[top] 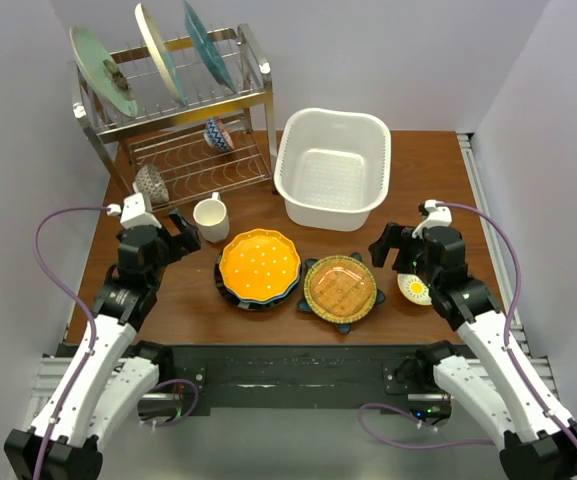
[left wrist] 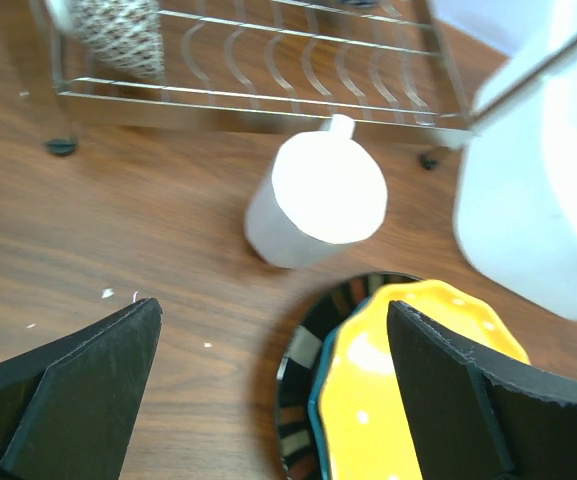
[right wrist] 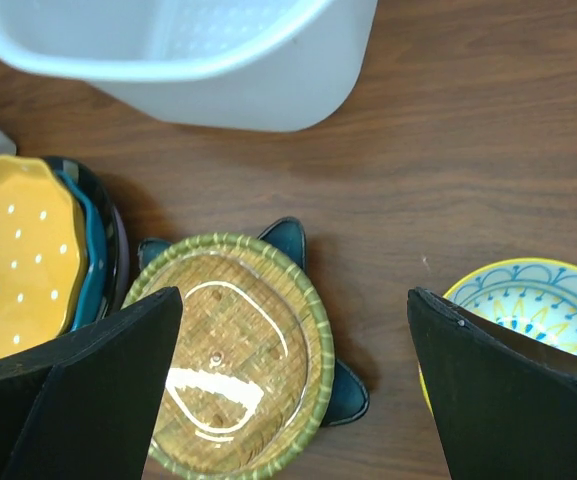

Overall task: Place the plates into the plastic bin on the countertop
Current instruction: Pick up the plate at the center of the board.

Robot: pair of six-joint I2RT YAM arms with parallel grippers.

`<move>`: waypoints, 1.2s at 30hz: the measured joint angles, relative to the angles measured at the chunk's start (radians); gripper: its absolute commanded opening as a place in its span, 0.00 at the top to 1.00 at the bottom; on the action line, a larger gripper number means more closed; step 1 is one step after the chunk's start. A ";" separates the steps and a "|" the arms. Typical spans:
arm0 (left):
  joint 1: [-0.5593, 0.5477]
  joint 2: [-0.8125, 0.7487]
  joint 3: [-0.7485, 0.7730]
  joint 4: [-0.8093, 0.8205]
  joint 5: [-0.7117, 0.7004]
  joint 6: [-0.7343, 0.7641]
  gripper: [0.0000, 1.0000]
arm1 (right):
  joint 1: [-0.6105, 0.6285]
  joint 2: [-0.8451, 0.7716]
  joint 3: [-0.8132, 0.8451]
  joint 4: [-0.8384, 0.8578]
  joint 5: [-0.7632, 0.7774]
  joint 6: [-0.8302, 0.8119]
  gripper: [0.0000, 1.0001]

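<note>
Spanning the top view, the wooden table [top: 428,170] carries everything. The wire rack [top: 258,85] stands at 11 o'clock and the white bin [top: 333,112] at 1 o'clock, its dotted bottom showing. All the plates lie outside it. The orange plate [top: 259,265] tops a stack at 7 o'clock of the bin. Just beside it, at 3 o'clock, the amber plate [top: 340,285] rests on the blue star plate [right wrist: 343,395]. A mug [top: 210,217] stands at 10 o'clock of the stack, and a bowl [top: 414,290] at 3 o'clock of the amber plate. The left gripper [left wrist: 273,330] hovers near the mug and the right gripper [right wrist: 293,300] near the bowl, both with jaws apart and gripping nothing.
</note>
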 measured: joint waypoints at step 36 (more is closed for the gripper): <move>-0.047 0.124 -0.005 0.029 0.363 0.013 0.21 | 0.337 0.263 0.034 0.073 -0.154 0.162 0.13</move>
